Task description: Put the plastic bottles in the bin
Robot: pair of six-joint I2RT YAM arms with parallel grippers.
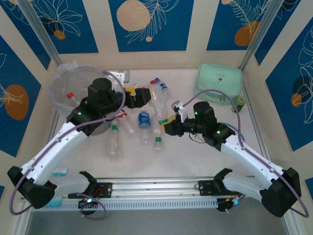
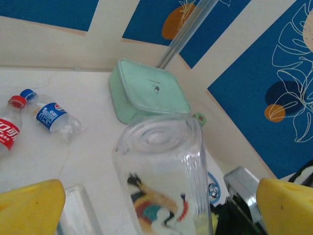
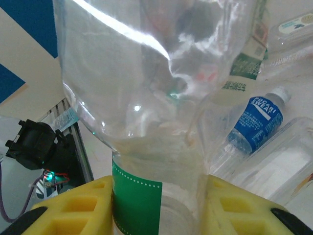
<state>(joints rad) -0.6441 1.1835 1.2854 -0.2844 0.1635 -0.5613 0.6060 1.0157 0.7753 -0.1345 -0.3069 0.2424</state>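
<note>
A large clear bottle (image 3: 146, 73) with a green label is shown clamped at its narrow, labelled end between the right fingers (image 3: 83, 208). It appears to be held up over the middle of the table (image 1: 195, 156). Its ribbed base is turned toward the left fingers (image 2: 32, 205), which are spread wide on either side of it and are not seen to touch it.

The bottle is judged to be empty and very light. Its thin, creased wall is likely to buckle under a hard squeeze, and its smooth sides are likely to slip. The stiffer neck or the base ring is therefore judged the better place for it to be taken.

Other bottles (image 1: 144, 120) are seen lying on the table beneath it, among them a red-labelled bottle (image 2: 7, 129) and a blue-labelled bottle (image 2: 51, 116).

The bin (image 1: 58, 81), lined with clear plastic and with a red-capped bottle (image 1: 70, 95) already inside, is set at the far left. A mint green case (image 1: 219, 81) is set at the far right.
</note>
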